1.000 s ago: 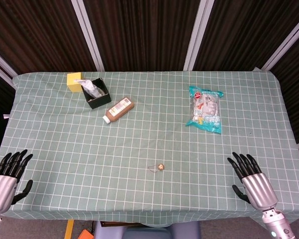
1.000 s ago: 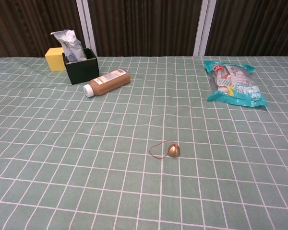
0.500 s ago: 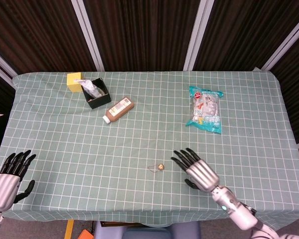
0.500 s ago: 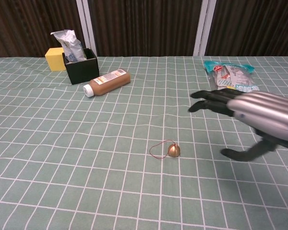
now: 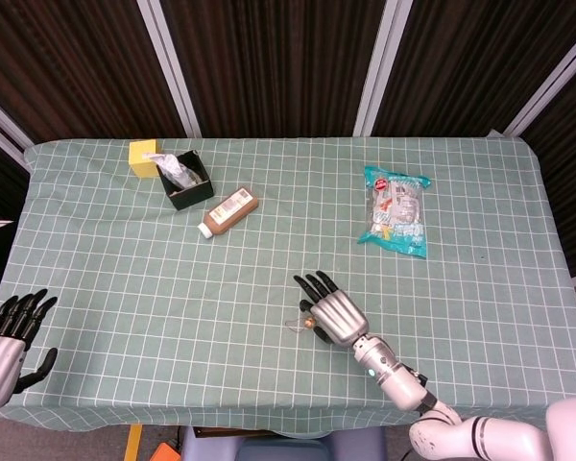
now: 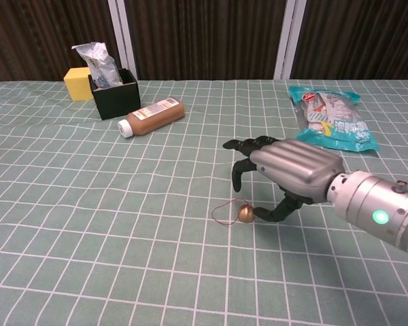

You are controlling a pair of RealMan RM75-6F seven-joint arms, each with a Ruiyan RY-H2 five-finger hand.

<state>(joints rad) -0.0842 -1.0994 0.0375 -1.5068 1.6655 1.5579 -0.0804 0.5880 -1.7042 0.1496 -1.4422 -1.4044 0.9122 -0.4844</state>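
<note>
While right hand [image 6: 289,170] hovers spread, thumb touching small gold bell [image 6: 245,213] | left hand [image 5: 8,338] released, half cut off

A tabletop [image 5: 125,279] covered in a green cloth with a white grid stands before dark ribbed wall panels [image 5: 269,58] divided by pale vertical posts [image 5: 379,62].

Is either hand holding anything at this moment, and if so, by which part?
Nothing is held. The right hand hovers over the small gold bell, fingers spread; the left hand is open.
</note>
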